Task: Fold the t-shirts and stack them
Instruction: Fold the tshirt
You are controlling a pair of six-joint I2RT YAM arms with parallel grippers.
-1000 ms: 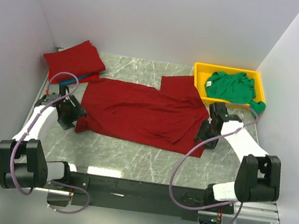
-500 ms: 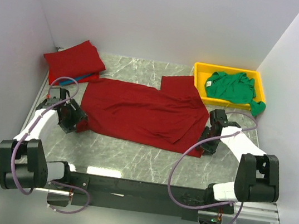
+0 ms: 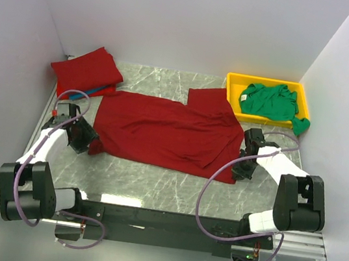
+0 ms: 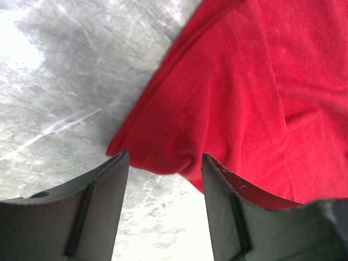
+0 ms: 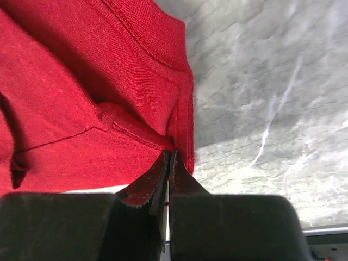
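A dark red t-shirt (image 3: 167, 133) lies spread across the middle of the table. My left gripper (image 3: 86, 140) is at the shirt's near left corner. In the left wrist view the left gripper (image 4: 165, 157) is open, with the corner of the red cloth (image 4: 244, 98) just at its fingertips. My right gripper (image 3: 240, 173) is at the near right corner. In the right wrist view the right gripper (image 5: 169, 155) has its jaws together, pinching the hem of the red cloth (image 5: 81, 109). A folded dark red t-shirt (image 3: 86, 70) lies at the back left over a blue one (image 3: 100, 90).
A yellow tray (image 3: 234, 80) at the back right holds a crumpled green t-shirt (image 3: 271, 100), part of it hanging over the tray's right end. White walls close in the table on the left, back and right.
The right gripper has dropped to the shirt's near right corner and shut on the hem. The left gripper has narrowed a little and stayed at the near left corner.
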